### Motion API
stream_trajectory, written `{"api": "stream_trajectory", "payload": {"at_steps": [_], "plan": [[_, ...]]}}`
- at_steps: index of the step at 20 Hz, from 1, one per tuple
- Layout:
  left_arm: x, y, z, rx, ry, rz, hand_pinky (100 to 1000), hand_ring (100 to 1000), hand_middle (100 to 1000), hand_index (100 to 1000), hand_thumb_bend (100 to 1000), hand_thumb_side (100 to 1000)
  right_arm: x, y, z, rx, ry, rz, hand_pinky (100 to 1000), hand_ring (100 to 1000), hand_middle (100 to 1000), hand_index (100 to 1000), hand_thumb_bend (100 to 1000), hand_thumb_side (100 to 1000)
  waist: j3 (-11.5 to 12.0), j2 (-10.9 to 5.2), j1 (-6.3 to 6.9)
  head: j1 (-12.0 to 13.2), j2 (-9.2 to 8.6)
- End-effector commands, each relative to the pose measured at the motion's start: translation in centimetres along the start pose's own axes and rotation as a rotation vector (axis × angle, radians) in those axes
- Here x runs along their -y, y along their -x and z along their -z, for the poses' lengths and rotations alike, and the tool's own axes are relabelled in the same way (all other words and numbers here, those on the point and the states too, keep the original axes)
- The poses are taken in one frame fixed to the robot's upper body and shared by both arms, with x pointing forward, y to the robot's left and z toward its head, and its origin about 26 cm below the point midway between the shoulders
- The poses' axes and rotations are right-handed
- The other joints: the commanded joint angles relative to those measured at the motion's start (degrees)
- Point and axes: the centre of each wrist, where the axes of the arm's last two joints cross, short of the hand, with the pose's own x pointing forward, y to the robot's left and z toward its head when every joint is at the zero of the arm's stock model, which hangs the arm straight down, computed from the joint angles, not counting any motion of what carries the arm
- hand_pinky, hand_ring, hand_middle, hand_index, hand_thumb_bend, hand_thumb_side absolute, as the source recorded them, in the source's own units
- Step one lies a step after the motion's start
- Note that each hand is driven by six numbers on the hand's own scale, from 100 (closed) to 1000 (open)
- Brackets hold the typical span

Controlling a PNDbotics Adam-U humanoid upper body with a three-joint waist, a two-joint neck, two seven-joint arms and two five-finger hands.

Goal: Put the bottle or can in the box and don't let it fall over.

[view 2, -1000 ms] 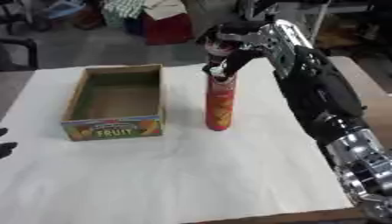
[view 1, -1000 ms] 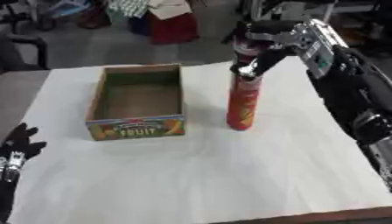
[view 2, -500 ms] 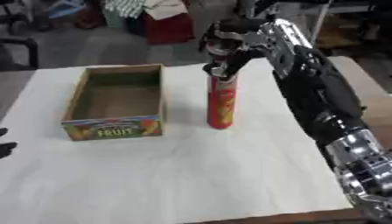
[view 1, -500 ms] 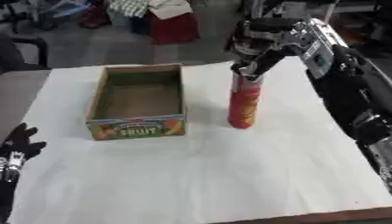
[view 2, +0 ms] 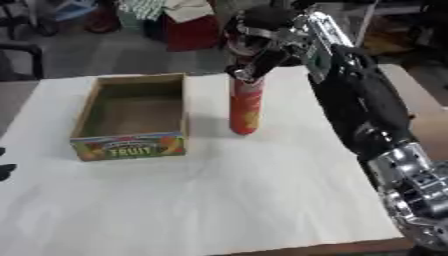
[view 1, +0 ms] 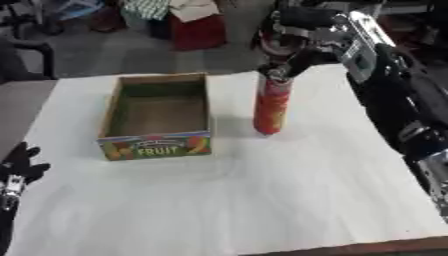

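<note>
Right hand (view 1: 293, 42) curls round the upright red can's (view 1: 271, 106) top, hiding its lid.

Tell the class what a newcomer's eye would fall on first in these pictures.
A tall red can is held upright just above the table, the robot's right hand at its top. Left of it, apart, sits an open cardboard box marked FRUIT, nothing inside. The left hand rests open at the lower left edge.

Cluttered workroom: white-covered table (view 1: 262, 190)
</note>
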Motion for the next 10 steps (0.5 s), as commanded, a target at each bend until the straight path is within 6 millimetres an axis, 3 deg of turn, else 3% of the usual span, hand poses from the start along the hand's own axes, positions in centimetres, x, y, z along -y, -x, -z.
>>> {"api": "stream_trajectory", "payload": {"at_steps": [1,5,10], "plan": [[-0.3,-0.6,0.5,0.028,0.006,0.008,853,780,870,1000,306,1000,3.9,-0.6,0.7,0.029,0.108,-0.059,187,171,325,382,100,190,0.4,-0.53,0.14,-0.7,-0.88],[0.0,-0.8,0.8,0.039,0.019,-0.001,853,780,870,1000,306,1000,6.0,-2.2,2.7,0.077,0.216,-0.062,187,170,302,379,100,201,1.5,-0.38,0.37,-1.7,-1.27],[0.7,-1.4,1.5,0.065,0.047,-0.021,853,780,869,1000,307,1000,7.3,-4.8,5.1,0.135,0.380,-0.018,187,167,235,366,100,237,4.6,-0.01,0.70,-3.5,-2.15]]}}
